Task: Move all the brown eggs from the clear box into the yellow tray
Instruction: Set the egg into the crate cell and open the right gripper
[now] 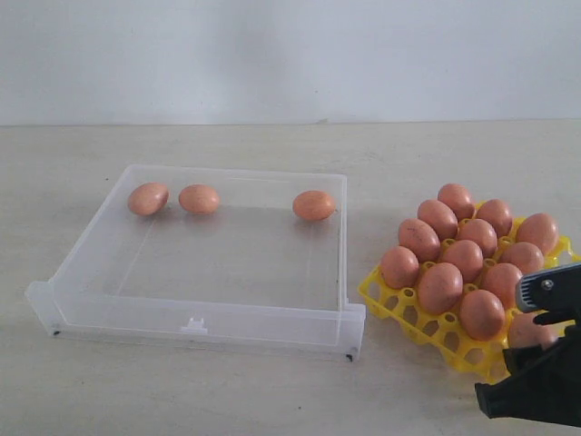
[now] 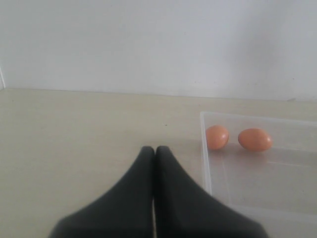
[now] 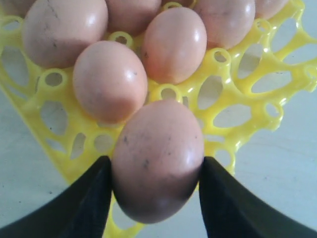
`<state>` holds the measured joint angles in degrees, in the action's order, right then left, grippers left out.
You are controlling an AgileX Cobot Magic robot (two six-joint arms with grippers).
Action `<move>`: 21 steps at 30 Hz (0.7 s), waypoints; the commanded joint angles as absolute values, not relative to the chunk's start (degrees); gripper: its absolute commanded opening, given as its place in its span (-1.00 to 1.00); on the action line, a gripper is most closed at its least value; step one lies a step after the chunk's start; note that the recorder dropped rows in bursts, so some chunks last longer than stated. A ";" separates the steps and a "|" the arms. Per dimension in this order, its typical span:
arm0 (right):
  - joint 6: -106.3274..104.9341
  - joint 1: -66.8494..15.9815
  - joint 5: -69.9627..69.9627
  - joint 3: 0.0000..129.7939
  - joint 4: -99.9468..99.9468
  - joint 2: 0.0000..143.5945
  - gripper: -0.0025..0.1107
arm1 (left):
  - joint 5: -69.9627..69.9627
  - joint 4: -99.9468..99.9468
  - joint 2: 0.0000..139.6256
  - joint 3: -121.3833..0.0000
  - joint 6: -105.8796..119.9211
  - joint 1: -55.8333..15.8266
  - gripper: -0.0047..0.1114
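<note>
Showing only at the wrist, left gripper (image 2: 154, 151) sits closed; right gripper (image 3: 154, 161) pinches egg (image 3: 158, 144).

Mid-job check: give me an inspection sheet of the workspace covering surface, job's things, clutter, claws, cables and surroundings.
Surface: pale tabletop, no spills seen.
Job's things: clear box holds three brown eggs along its far wall; yellow tray holds about a dozen.
Clutter: nothing seen.
Claws: left claw shut and empty, beside the box; right claw shut on a brown egg over the tray's corner.
Cables: nothing seen.
Surroundings: plain white wall.
</note>
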<state>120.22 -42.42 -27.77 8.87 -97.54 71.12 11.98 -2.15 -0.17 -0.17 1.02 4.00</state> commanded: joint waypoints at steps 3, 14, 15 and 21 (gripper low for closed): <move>120.23 -42.23 -27.41 9.38 -98.13 72.59 -0.96 | 11.64 -2.03 0.00 0.00 1.16 4.04 -0.99; 120.23 -42.23 -27.17 10.64 -99.95 72.59 -0.96 | 11.64 -2.03 0.00 0.00 1.16 4.04 -0.99; 120.23 -42.23 -27.17 10.64 -99.95 72.59 -0.96 | 11.64 -2.03 0.00 0.00 1.16 4.04 -0.99; 120.23 -42.23 -27.05 10.64 -99.95 72.59 -0.96 | 11.64 -2.03 0.00 0.00 1.16 4.04 -0.99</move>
